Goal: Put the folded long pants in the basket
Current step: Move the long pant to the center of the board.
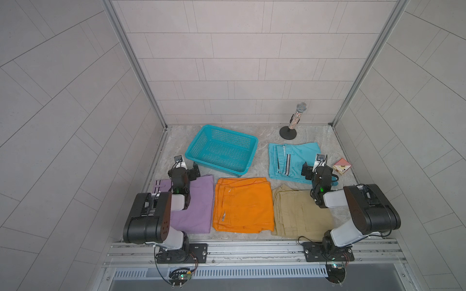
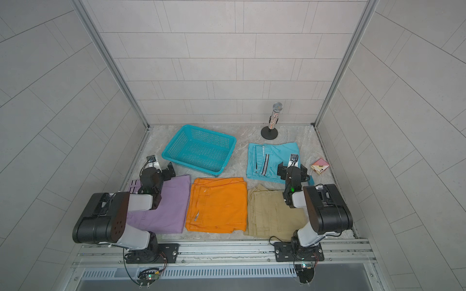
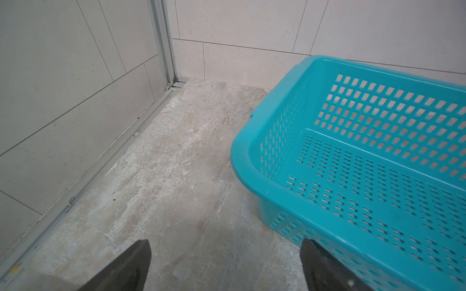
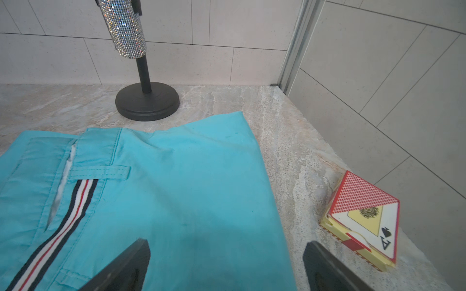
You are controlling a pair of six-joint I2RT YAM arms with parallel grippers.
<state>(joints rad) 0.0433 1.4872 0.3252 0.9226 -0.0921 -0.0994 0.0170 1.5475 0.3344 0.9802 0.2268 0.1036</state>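
Left end effector (image 1: 187,168), right end effector (image 1: 312,168): hanging spread, empty | turquoise pants (image 1: 302,153): you are aiming low, gathering every folded layer | basket (image 1: 199,147): lying empty.

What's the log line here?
basket: empty; orange pants, lilac pants, khaki pants, turquoise pants: outside; left gripper: open, beside basket; right gripper: open, over turquoise pants edge

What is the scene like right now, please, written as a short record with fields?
basket: empty, at the back
pants outside: lilac pants, orange pants, tan pants in front row; turquoise pants behind
pants in basket: none
left gripper: open, holding nothing, beside basket
right gripper: open, holding nothing, at turquoise pants' edge
other items: microphone on stand, card box
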